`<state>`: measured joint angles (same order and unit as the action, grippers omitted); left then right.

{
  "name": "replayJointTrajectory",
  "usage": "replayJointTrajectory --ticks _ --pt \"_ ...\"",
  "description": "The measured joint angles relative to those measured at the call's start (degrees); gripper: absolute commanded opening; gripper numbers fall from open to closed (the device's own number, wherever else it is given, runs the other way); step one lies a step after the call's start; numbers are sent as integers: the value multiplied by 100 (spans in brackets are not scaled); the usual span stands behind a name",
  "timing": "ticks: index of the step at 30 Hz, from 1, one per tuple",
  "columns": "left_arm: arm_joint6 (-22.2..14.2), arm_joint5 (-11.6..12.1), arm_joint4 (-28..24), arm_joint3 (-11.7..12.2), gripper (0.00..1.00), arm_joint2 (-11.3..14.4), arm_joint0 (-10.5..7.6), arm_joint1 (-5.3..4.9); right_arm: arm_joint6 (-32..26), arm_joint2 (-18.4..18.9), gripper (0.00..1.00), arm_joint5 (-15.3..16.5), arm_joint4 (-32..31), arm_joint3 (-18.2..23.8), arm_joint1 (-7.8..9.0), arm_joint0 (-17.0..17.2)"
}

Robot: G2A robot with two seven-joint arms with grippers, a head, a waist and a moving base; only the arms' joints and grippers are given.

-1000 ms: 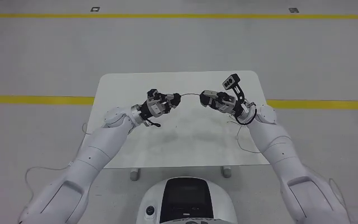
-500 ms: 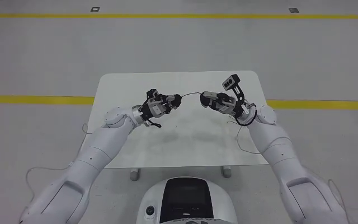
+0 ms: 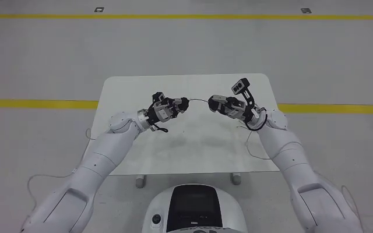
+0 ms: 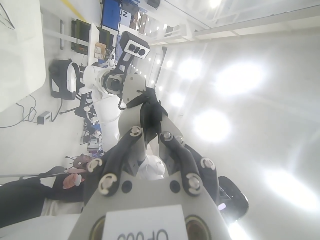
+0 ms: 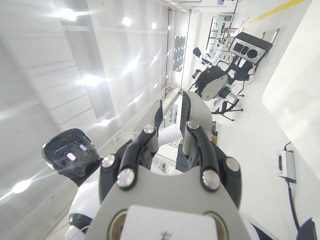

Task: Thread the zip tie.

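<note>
A thin black zip tie (image 3: 197,99) arcs in the air above the white table (image 3: 192,145), spanning the gap between my two grippers. My left gripper (image 3: 183,103) is shut on one end of it. In the left wrist view its fingers (image 4: 149,106) are pressed together on something black. My right gripper (image 3: 211,103) faces it from the other side, at the tie's free end. In the right wrist view its ribbed fingers (image 5: 172,101) stand apart with nothing visible between them. The left gripper (image 5: 212,86) shows a short way beyond them.
A thin loose cable (image 3: 252,145) lies on the table under my right forearm. The table's far edge (image 3: 186,77) is just beyond the grippers. A grey power box (image 5: 286,163) sits on the floor beside the table.
Both grippers have shifted only very slightly. The tie still spans between them.
</note>
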<state>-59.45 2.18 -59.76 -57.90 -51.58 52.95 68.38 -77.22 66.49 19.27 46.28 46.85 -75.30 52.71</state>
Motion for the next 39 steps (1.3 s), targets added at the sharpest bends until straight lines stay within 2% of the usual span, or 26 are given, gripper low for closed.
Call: replayJointTrajectory --ticks 20,30,39 --pt "-20 9 17 -2 0 -113 47 38 -51 -145 24 -112 -48 -374 -69 -109" --pt "29 2 78 11 0 -162 56 53 2 -188 31 -130 -142 -525 -90 -152" --pt "50 4 142 20 0 -176 59 72 -1 -138 30 -103 -166 -550 -77 -138"
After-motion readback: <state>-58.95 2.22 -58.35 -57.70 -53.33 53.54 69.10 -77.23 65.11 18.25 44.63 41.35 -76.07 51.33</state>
